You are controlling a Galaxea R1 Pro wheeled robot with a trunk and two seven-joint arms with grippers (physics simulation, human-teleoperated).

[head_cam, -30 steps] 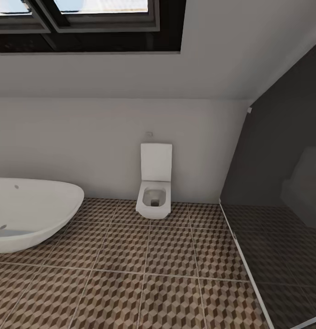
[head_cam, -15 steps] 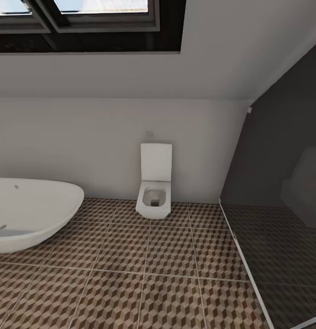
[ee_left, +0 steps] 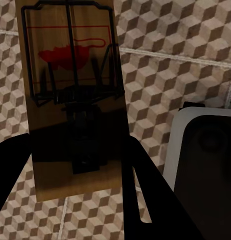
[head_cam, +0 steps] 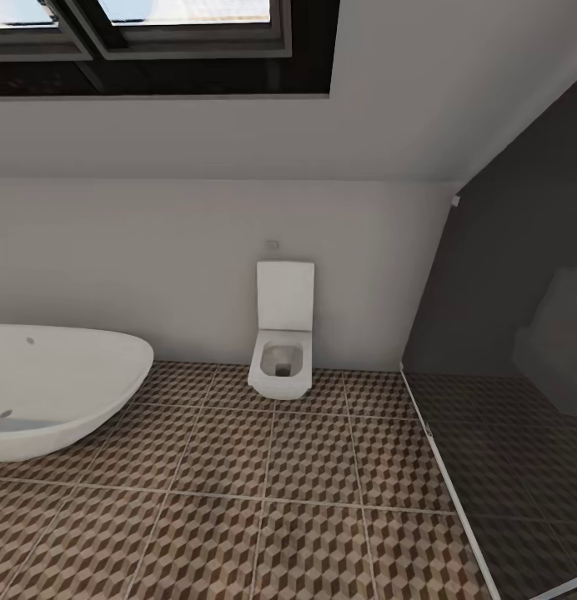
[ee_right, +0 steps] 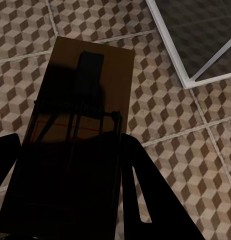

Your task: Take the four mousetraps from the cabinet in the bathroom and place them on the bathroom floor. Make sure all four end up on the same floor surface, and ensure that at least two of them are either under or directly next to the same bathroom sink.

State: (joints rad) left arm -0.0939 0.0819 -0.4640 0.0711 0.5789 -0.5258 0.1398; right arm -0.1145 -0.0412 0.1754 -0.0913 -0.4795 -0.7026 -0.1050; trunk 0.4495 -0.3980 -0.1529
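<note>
**A:** Going left to right, what does the left gripper (ee_left: 78,175) have?

**B:** It is clamped on a mousetrap (ee_left: 70,95): a flat tan wooden board with a dark wire frame and a red spot. The board's long axis runs straight out from between the dark fingers, over the bathroom floor (ee_left: 170,80).

**A:** And the right gripper (ee_right: 68,185)?

**B:** Closed on a second mousetrap (ee_right: 85,100), darker in shadow, also with its long axis pointing away from the jaws. A pale frame edge with dark glass lies on the floor to one side of it.

**A:** What does the setting-down turn on?

**B:** I'd say finding the sink. The head view has a smooth white tub (head_cam: 55,383) at left, a square white toilet (head_cam: 282,350) against the far wall, and a dark glass panel (head_cam: 514,333) at right. Either arm looks equally ready.
</note>
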